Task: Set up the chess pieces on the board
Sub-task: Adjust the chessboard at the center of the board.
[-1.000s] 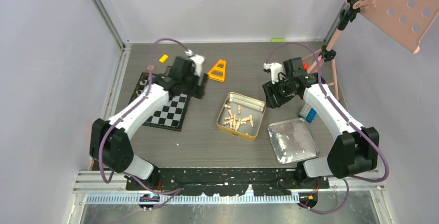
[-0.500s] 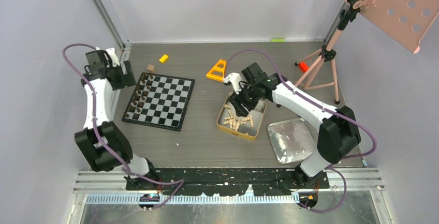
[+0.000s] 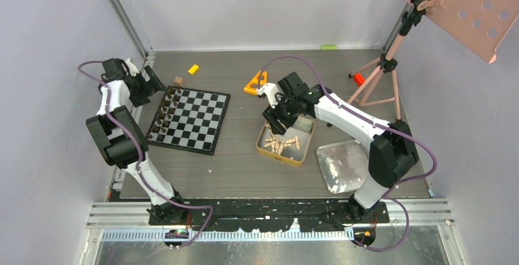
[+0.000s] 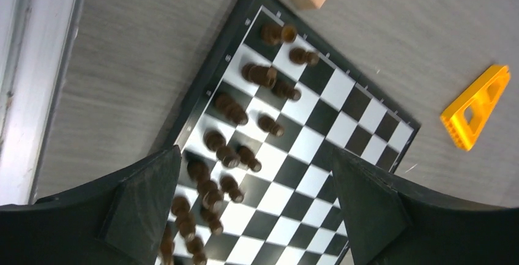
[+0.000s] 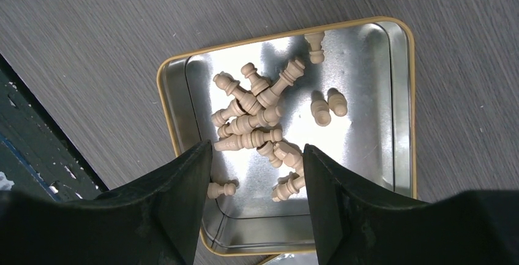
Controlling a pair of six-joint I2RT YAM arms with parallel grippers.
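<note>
Two grippers show in your top view: the left gripper [image 3: 149, 85] is just off the left edge of the board [image 3: 202, 121], where dark pieces [image 3: 162, 118] stand in two columns, and the right gripper [image 3: 276, 115] is over the gold tin [image 3: 283, 158]. Your left wrist view shows its jaws wide apart and empty; your right wrist view shows jaws apart, gripping nothing, above pale pieces [image 5: 257, 118] lying in the tin

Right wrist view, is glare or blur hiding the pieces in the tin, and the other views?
Right wrist: the tin glares brightly, yet the pale pieces stay sharp. Left wrist: dark pieces on the board look slightly soft. Top external: even light, pieces too small to tell apart.
</note>
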